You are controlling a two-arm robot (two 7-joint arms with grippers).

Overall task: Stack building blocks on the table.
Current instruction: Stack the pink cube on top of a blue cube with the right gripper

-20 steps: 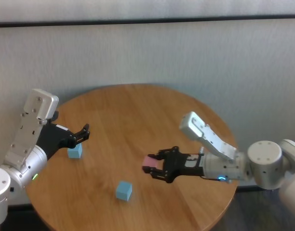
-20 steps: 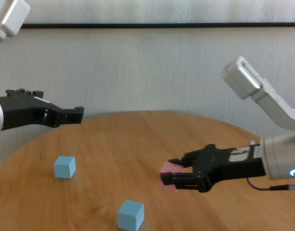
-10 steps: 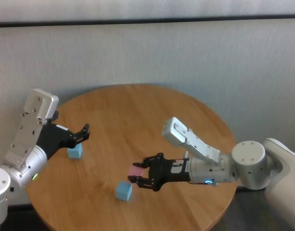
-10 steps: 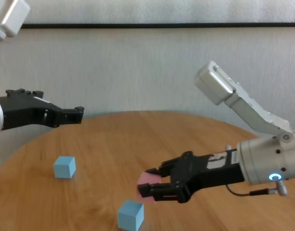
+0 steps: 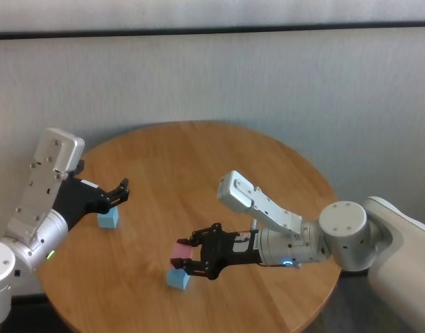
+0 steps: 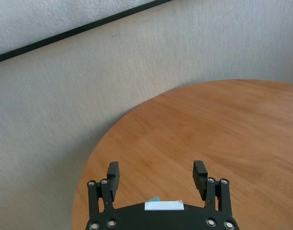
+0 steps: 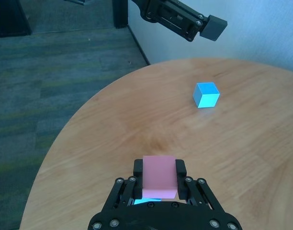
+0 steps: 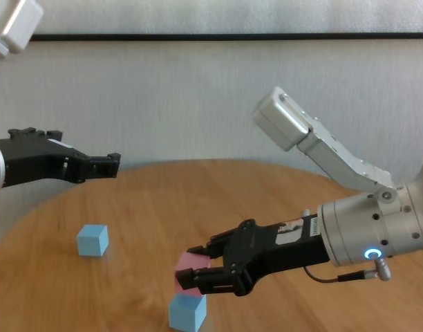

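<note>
We note the pink block [image 5: 179,250] pinched between the fingers of the right gripper [image 5: 187,258], held just above the near light blue block [image 5: 176,279], which sits on the round wooden table [image 5: 198,166] toward its near edge. In the chest view the pink block [image 8: 191,266] looks almost in contact with the blue one's [image 8: 186,312] top, but we cannot tell whether they touch. In the right wrist view only a sliver of blue [image 7: 147,201] shows under the pink block [image 7: 159,176], so we judge the alignment close but not confirmed. Main risk, in our judgement: the pink block comes down off-centre or rotated against the blue one, then tips or slides off on release. A second risk: the pink block, which reaches below the finger pads, catches the blue block and shoves it across the table. Opening too high would let the block drop and bounce. The second light blue block [image 5: 107,219] rests well apart at the table's left side, just beneath the left gripper [image 5: 121,191], which hangs above it with fingers spread wide [image 6: 156,175] and plays no part here.
</note>
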